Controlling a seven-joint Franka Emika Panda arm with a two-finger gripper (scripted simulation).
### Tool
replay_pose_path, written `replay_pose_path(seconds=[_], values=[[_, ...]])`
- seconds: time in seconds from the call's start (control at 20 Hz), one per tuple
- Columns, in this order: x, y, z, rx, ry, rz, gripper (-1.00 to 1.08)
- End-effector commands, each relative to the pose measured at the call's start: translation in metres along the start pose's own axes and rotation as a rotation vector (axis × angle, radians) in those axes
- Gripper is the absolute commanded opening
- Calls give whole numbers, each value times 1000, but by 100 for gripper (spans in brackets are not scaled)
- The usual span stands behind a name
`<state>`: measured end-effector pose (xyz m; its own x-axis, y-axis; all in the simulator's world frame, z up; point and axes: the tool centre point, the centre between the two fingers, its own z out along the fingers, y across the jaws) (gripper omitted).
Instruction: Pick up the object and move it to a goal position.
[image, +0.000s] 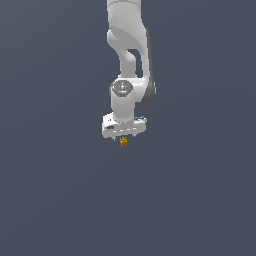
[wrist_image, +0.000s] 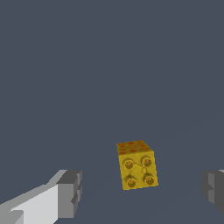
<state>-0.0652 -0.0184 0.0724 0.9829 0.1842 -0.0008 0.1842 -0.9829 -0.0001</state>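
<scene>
Claw (image: 124, 138) is being shown spread wide in the wrist view, its two grey fingertips (wrist_image: 70, 192) standing well apart with nothing clamped between them. The yellow-orange object (wrist_image: 136, 165), a small block with darker round marks on one face and reddish speckles on another, is being seen in the gap between those fingertips, closer to neither by much, and touched by neither. In the exterior view the white arm (image: 127, 65) is being seen reaching down from the upper edge, the claw pointing downward, and the object (image: 123, 142) is being seen as a tiny yellow speck just under the claw's body. Whether the block is resting on the plain dark grey surface (image: 60, 200) or is off it cannot be told from these views
</scene>
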Motion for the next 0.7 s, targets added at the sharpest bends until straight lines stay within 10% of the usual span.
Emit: replay_pose_path(seconds=[0.0,0.65], values=[[0,0,3,0,0,0,100],[-1,-1,49,0,1,-4,100]])
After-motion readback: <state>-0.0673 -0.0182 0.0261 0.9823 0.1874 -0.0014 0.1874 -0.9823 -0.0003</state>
